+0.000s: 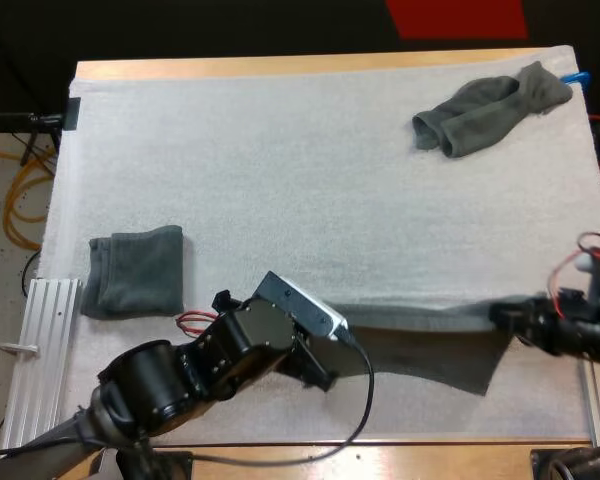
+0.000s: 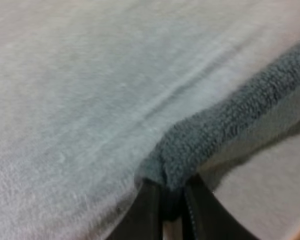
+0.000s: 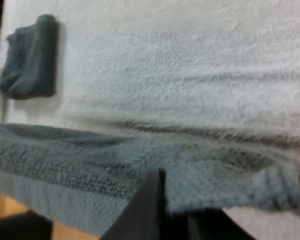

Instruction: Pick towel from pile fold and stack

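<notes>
Between left tool (image 2: 171, 184) and right tool (image 1: 504, 316), a taut towel (image 1: 430, 350).

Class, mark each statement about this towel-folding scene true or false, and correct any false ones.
1. The left pincer and right pincer hold one stretched towel between them. True.
2. The folded towel lies beside the right pincer. False: it lies on the left side of the mat, away from it.
3. A crumpled towel sits near the mat's far right corner. True.
4. The left pincer is open. False: it is shut on the stretched towel's edge.
</notes>
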Robot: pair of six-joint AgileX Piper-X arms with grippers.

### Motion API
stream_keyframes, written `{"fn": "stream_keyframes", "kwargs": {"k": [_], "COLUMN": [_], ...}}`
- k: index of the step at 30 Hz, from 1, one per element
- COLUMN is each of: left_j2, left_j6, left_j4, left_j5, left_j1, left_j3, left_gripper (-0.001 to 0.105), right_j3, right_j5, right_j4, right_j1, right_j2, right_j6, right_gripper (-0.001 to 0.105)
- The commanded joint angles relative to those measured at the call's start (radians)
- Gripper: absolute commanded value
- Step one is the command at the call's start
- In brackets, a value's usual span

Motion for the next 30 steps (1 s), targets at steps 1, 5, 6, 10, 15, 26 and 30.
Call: {"fn": "stream_keyframes", "kwargs": {"k": [1,5,6,10,15,26,30], "left_j2": [0.001,0.033,0.044,0.145,0.299,0.576,0.613], "left_j6": [-0.015,-0.004,0.0,0.022,0.085,0.136,0.177], "left_j4": [-0.057,-0.216,-0.253,-0.456,-0.649,-0.835,-0.856], "left_j5": [-0.042,-0.028,-0.022,0.094,0.232,0.371,0.366], "left_j1": [0.029,0.131,0.155,0.304,0.454,0.603,0.615], "left_j3": [0.035,0.133,0.149,0.206,0.208,0.208,0.208], "left_gripper": [0.0,0.0,0.0,0.0,0.0,0.0,0.002], "right_j3": [0.022,0.038,0.038,0.038,0.038,0.038,0.038], "right_j5": [0.08,0.193,0.193,0.181,0.177,0.228,0.245], "right_j4": [-0.06,-0.19,-0.232,-0.411,-0.562,-0.764,-0.814], "right_j1": [0.001,-0.001,-0.001,-0.001,-0.001,-0.001,-0.003], "right_j2": [0.043,0.185,0.224,0.385,0.551,0.796,0.852], "right_j6": [-0.005,-0.008,-0.008,-0.005,0.003,0.106,0.109], "right_gripper": [0.0,0.0,0.0,0.0,0.0,0.0,0.014]}}
